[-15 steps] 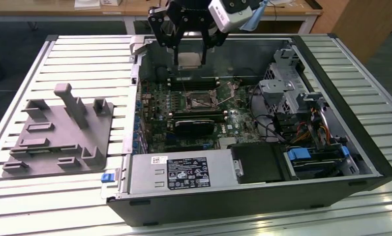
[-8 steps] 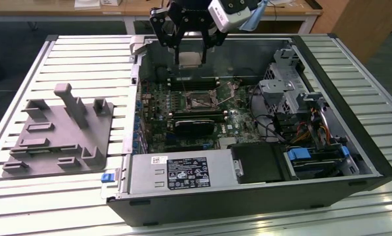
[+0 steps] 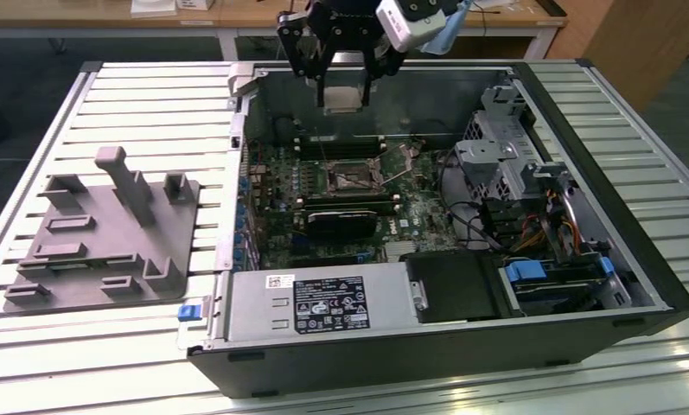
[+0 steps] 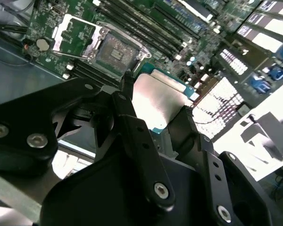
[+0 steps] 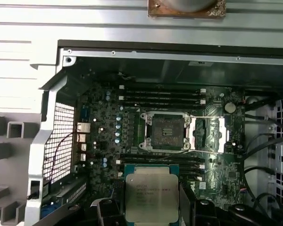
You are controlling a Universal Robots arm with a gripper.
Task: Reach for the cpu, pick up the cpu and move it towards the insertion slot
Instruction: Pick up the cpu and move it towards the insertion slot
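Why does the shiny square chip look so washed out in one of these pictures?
In the second wrist view, glare bleaches the silvery square cpu held in the black gripper; in the first wrist view its top is evenly lit; in the exterior view it shows pale.

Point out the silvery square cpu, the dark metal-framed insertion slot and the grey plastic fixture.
silvery square cpu (image 5: 152,192), first wrist view, middle of its metal top plate.
dark metal-framed insertion slot (image 5: 166,133), first wrist view, the socket's dark centre.
grey plastic fixture (image 3: 102,233), exterior view, its flat base.
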